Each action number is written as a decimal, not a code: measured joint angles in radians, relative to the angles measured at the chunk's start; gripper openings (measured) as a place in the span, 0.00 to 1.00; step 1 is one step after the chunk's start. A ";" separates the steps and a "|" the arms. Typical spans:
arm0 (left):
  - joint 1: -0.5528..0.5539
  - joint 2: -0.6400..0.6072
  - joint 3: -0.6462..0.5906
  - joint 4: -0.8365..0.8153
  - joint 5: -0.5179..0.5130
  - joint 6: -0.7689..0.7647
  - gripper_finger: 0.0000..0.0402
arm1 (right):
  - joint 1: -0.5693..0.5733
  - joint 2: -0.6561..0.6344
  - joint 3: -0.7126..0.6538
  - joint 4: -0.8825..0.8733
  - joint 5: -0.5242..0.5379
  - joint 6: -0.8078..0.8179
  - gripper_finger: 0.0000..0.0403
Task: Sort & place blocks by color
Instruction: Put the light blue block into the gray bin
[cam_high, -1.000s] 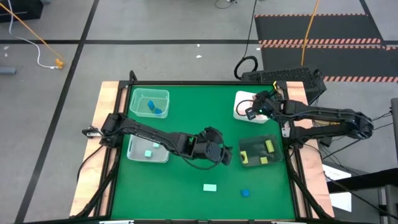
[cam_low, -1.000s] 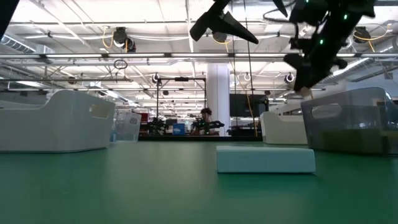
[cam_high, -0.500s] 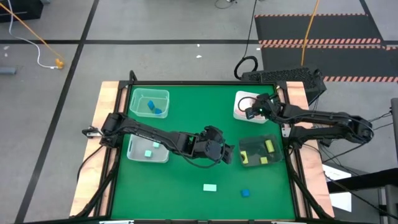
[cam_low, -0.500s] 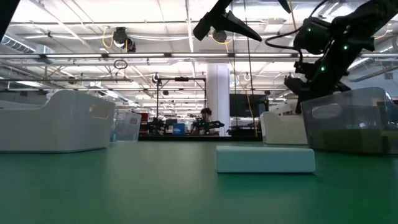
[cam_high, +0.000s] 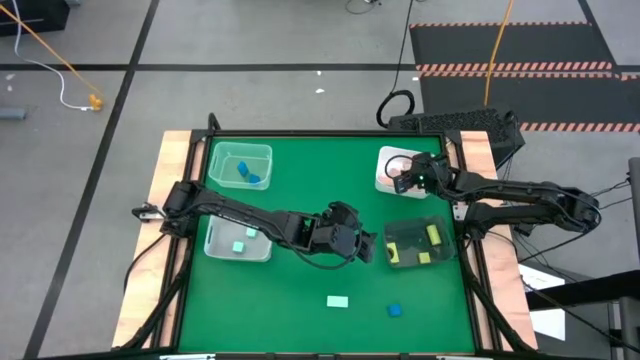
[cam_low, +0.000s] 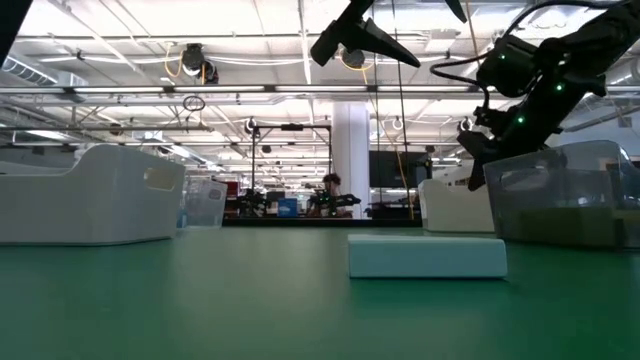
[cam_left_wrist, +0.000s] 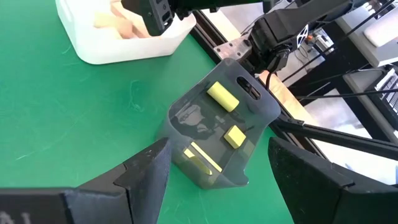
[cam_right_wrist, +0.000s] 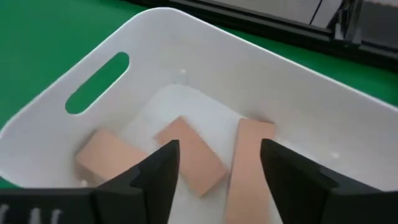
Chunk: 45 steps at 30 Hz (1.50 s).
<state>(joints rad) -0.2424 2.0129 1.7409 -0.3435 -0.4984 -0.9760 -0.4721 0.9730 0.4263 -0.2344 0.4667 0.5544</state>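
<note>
Mint-teal bar (cam_high: 338, 300) and a blue cube (cam_high: 395, 310) lie loose on the green table (cam_high: 300, 290) near the frame's bottom edge. Just below centre, the left gripper (cam_high: 362, 247) hangs with jaws wide and empty, beside the dark tray (cam_high: 441, 240) holding yellow-green blocks (cam_high: 433, 234). Farther up right, the right gripper (cam_high: 403, 181), jaws spread and empty, hovers over the white tray (cam_high: 383, 182) of tan blocks (cam_right_wrist: 189, 155). Upper-left clear trays (cam_high: 240, 150) hold blue and teal pieces.
</note>
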 joint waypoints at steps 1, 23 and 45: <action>0.000 0.000 0.000 0.000 0.000 0.001 0.67 | 0.000 0.000 0.000 0.000 0.000 -0.020 0.54; -0.080 0.000 0.000 -0.309 0.347 0.276 0.67 | 0.063 -0.381 0.000 0.178 -0.493 0.097 0.57; -0.258 0.202 -0.001 -0.205 0.177 0.338 0.67 | 0.365 -0.322 0.001 0.321 -0.464 0.062 0.57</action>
<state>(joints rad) -0.5007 2.2153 1.7397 -0.5488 -0.3213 -0.6380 -0.1073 0.6506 0.4271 0.0862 0.0029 0.6167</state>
